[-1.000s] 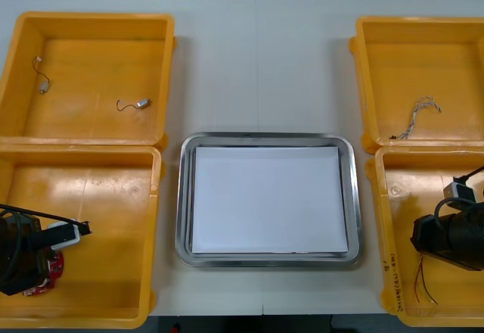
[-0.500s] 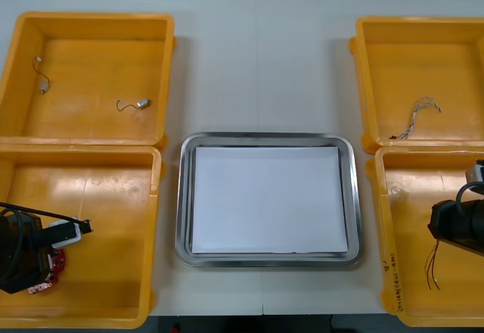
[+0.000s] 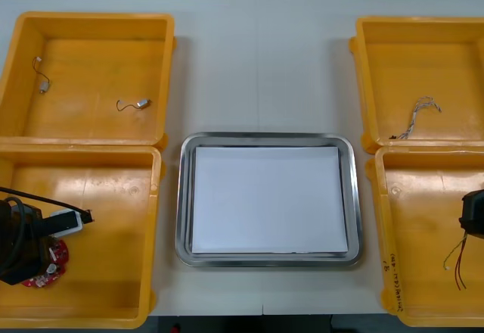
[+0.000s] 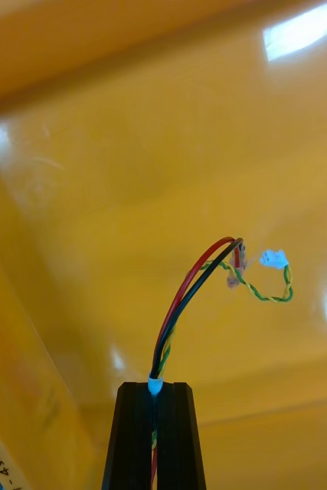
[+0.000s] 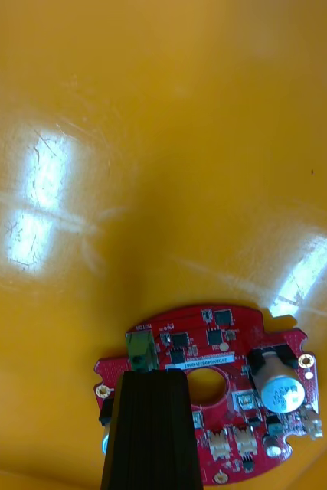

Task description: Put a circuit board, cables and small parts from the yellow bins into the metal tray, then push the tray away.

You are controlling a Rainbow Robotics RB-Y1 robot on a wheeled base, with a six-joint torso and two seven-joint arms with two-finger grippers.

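Pale table under yellow bins; left gripper is shut on nothing over circuit board, right gripper clamps cable.

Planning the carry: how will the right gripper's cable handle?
Probably floppy: the red and yellow cable curls beyond the right gripper, shut on it over the near right bin. Thin, so likely light. Left gripper is shut on nothing over the circuit board in the near left bin.

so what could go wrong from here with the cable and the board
1. The right gripper pinches the red and yellow cable at the very tips of its jaws. The loose wires dangle and might slip out, or snag the near right bin on the way to the metal tray.
2. The left gripper is over one edge of the circuit board, so a lift there may tilt it.
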